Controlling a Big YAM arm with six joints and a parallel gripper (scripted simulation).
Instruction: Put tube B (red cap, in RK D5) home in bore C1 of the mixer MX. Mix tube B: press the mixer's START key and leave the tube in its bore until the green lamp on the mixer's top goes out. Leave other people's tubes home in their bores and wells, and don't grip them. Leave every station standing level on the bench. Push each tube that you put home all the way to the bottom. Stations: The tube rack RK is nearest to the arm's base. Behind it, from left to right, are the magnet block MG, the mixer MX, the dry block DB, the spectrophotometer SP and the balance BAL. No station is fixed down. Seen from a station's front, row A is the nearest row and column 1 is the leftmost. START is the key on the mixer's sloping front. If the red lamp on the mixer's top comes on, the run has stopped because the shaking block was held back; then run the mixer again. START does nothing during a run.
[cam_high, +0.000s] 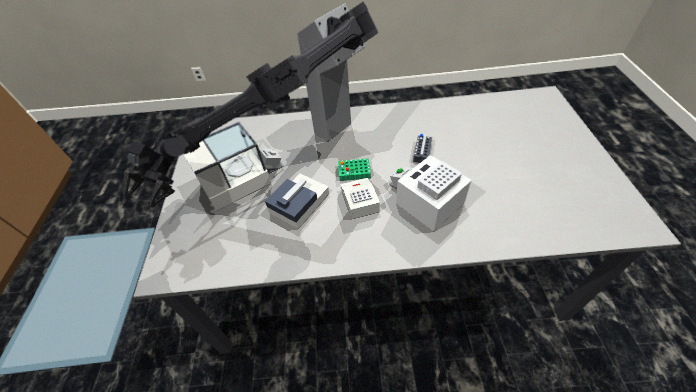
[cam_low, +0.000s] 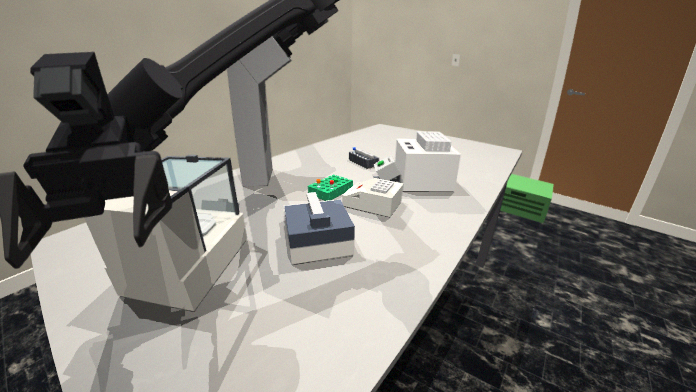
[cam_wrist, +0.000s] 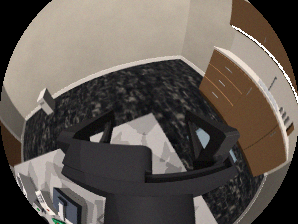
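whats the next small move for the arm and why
Probably swing the arm back toward the green rack. The gripper hangs open and empty off the table's end, beyond the glass-walled balance, far from the rack. The red-capped tube stands in the rack, and the mixer holds no tube that I can see.

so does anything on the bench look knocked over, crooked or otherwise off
Nothing is tipped or spilled. The odd part is the arm: its open, empty gripper hangs past the glass-walled balance at the table's end, far from the green tube rack. The stations sit at slightly different angles, all level.
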